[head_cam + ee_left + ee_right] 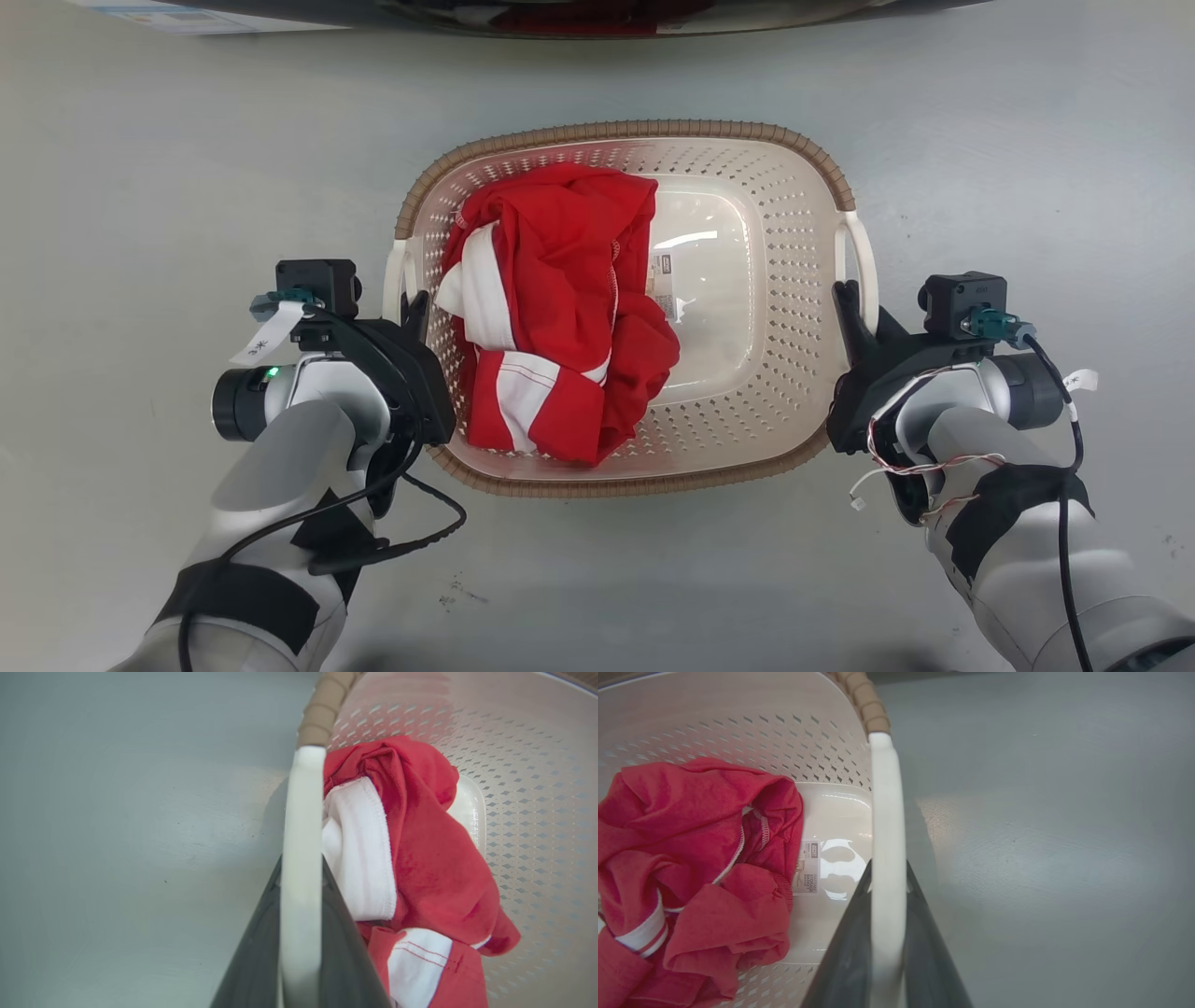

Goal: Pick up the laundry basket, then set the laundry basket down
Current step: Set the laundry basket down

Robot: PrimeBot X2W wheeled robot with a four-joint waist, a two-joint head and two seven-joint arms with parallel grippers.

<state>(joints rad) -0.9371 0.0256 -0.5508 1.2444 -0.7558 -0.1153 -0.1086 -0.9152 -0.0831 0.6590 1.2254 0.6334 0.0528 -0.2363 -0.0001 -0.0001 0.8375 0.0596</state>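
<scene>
On floor, cream perforated brown-rimmed laundry basket

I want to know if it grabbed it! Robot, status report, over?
Both shut: left gripper on left handle, right gripper on right handle. Level laundry basket holds red-and-white clothing. No obstacle near it.

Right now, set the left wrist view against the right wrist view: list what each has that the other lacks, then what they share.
Left wrist, not right wrist: the left fingers closed on the left handle, and a broad white hemmed panel of cloth.
Right wrist, not left wrist: the right fingers closed on the right handle, and a printed label on the basket's bottom.
Both: the laundry basket with its perforated wall, its brown rim, the red garment inside, and the grey floor.
</scene>
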